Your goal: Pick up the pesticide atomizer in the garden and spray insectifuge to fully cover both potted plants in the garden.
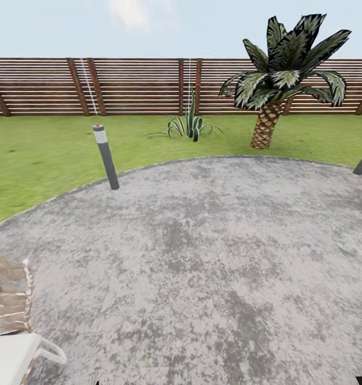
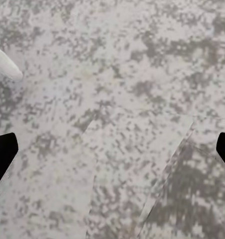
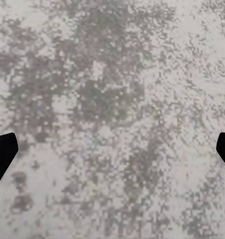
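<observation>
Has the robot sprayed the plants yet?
Not yet. Nothing looks done: both end effectors, left and right, are open and empty over the grey patio. No spray bottle is in sight. Finding it, grabbing it and spraying both plants are all left.

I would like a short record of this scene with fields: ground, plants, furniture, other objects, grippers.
ground: grey mottled patio bordered by lawn
plants: palm tree, spiky plant, both on lawn before the fence
furniture: wicker chair beside you at left
other objects: grey post at patio edge
grippers: left gripper and right gripper open, empty, over paving
</observation>
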Tool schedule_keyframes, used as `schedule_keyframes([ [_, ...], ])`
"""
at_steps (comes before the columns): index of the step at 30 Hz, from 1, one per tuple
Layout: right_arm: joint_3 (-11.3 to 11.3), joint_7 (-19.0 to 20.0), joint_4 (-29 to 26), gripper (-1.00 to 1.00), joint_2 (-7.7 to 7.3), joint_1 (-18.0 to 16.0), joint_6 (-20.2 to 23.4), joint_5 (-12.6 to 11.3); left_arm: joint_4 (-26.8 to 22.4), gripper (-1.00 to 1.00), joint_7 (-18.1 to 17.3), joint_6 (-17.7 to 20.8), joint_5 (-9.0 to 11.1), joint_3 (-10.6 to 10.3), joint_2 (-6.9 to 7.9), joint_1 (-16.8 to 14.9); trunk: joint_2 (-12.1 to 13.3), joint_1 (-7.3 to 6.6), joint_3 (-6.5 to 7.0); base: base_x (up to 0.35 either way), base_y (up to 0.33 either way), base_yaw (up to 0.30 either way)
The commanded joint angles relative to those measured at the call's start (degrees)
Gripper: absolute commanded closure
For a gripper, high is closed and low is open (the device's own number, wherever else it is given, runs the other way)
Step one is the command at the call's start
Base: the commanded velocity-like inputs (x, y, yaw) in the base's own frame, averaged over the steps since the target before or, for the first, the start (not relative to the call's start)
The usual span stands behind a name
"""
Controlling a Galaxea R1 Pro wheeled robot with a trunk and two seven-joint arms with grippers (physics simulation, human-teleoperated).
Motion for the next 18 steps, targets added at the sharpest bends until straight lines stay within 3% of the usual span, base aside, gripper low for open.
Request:
schedule_keyframes([
  [1, -0.10, -0.26, 0.03, -1.00, 0.02, -0.03, -0.11, 0.60, 0.06, -1.00, 0.03, -0.20, -0.01, 0.07, 0.00, -0.03, -0.01, 0.03, -0.04, 0.337, 0.000, 0.000],
  [18, -0.10, -0.26, 0.08, -1.00, 0.02, -0.03, -0.11, 0.60, 0.04, -1.00, 0.02, -0.20, -0.01, 0.07, 0.00, -0.03, -0.01, 0.03, -0.04, 0.337, 0.000, 0.000],
])
